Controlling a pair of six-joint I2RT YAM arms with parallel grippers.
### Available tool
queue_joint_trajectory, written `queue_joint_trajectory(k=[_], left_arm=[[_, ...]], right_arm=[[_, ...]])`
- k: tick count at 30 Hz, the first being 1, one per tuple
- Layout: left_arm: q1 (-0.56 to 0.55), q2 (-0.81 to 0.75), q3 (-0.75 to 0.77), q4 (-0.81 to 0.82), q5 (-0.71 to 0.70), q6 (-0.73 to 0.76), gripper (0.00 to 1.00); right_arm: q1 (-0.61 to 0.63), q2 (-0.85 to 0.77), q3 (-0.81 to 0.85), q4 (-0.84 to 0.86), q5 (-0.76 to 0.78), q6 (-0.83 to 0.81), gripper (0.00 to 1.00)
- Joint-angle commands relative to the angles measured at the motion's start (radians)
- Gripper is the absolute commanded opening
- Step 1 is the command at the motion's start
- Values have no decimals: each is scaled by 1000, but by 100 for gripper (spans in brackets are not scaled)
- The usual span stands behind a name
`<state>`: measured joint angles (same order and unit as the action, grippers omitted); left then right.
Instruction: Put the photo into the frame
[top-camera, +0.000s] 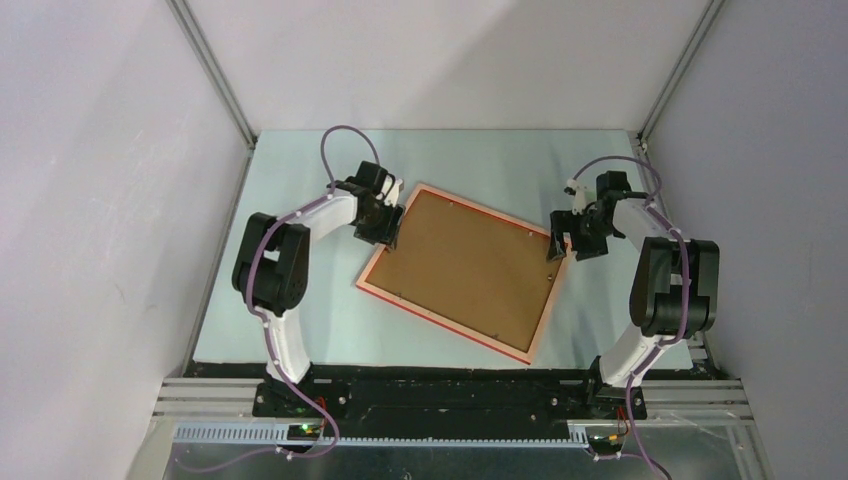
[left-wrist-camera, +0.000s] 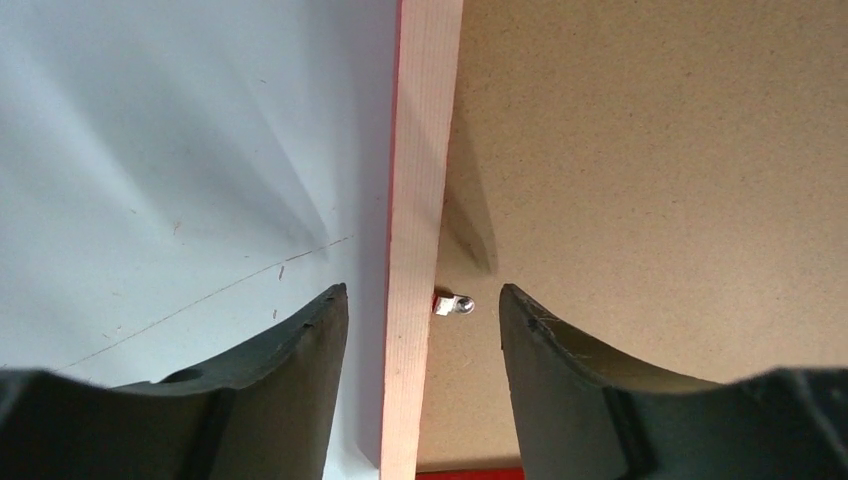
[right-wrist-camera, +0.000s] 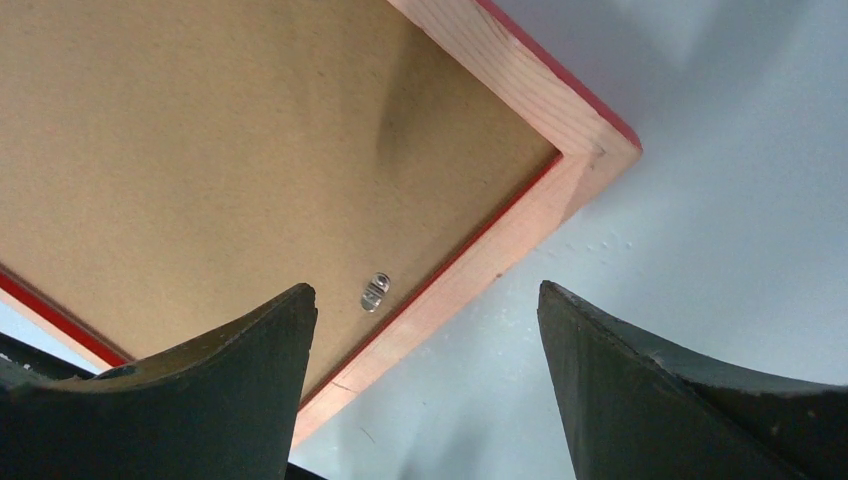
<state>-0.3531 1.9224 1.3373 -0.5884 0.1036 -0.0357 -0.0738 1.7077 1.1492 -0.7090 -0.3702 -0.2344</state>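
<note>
The frame (top-camera: 442, 320) lies back-up and skewed on the table, its pale wood rail around a brown backing board (top-camera: 468, 268). The photo is hidden. My left gripper (top-camera: 387, 236) is at the frame's left side. In the left wrist view it (left-wrist-camera: 422, 292) stands open astride the wood rail (left-wrist-camera: 425, 150), with a gap at each finger and a small metal tab (left-wrist-camera: 455, 304) just inside. My right gripper (top-camera: 558, 250) is at the frame's right edge. In the right wrist view it (right-wrist-camera: 425, 288) is open over the rail (right-wrist-camera: 480, 265) near a corner, beside another tab (right-wrist-camera: 375, 291).
The pale blue-grey table (top-camera: 300, 300) is closed in by grey walls on the left, back and right, with metal posts (top-camera: 215, 75) in the back corners. The arms' bases are bolted to the dark rail (top-camera: 450, 395) at the near edge.
</note>
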Motion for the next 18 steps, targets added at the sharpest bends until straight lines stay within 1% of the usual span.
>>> queue_joint_trajectory(k=[1,6,10,12,14,17,18], left_arm=[[-3,-68,-9,14,20,3,64],[-4,-68,-7,17,34,4,67],[-4,-78,-12,20,36,11,71],[-3,-83,-16,24,38,13,72],[-3,-87,-19,25,42,14,73],[-3,-88,-23,27,44,16,74],[-3,-89,-24,27,44,16,74]], right_arm=[[-22,-2,-27,-11,19,18,85],[-38,18,-45,-7,10,20,82],[-41,51,-40,12,11,32,77],[-41,66,-31,17,11,39,73],[-41,83,-18,19,11,43,66],[-41,107,-1,20,9,50,59],[-41,112,6,18,9,51,55]])
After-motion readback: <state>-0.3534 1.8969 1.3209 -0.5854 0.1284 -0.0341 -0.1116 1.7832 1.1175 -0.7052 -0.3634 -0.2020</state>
